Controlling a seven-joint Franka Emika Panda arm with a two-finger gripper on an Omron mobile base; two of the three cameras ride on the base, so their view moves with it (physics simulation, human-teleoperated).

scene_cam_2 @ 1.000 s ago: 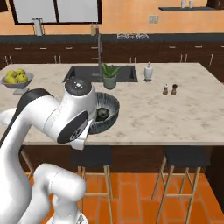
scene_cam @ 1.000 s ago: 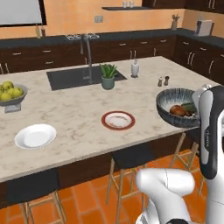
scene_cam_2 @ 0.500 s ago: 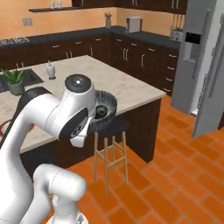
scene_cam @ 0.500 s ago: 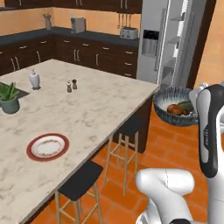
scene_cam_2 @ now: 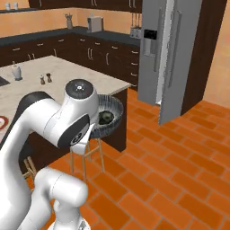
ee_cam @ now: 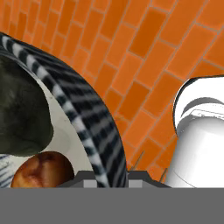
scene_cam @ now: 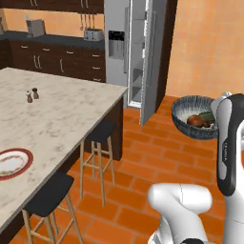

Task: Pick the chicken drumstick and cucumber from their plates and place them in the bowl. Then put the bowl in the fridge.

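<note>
My gripper (ee_cam: pixel 109 178) is shut on the rim of the dark ribbed bowl (ee_cam: pixel 89 129), one finger on each side of the wall. The bowl (scene_cam: pixel 187 126) hangs in the air over the brick floor, beside my forearm. Inside it lie the reddish-brown chicken drumstick (scene_cam: pixel 194 121) and the dark green cucumber (scene_cam: pixel 208 116); both show close up as the drumstick (ee_cam: pixel 40 171) and the cucumber (ee_cam: pixel 19 116). The silver fridge (scene_cam: pixel 118 45) stands ahead with its door (scene_cam: pixel 151 57) swung open and white shelves showing. The red-rimmed plate (scene_cam: pixel 12 162) lies bare on the island.
The marble island counter (scene_cam: pixel 52 124) stretches to the left, with two stools (scene_cam: pixel 99 138) tucked along its edge and salt and pepper shakers (scene_cam: pixel 32 95) on top. Dark cabinets run along the back wall. Orange brick floor (scene_cam_2: pixel 179 170) lies open between me and the fridge (scene_cam_2: pixel 161 49).
The whole picture has shifted: the base has turned, so the island slid left and the fridge came to the middle. The bowl stays in my grip with both foods inside.
</note>
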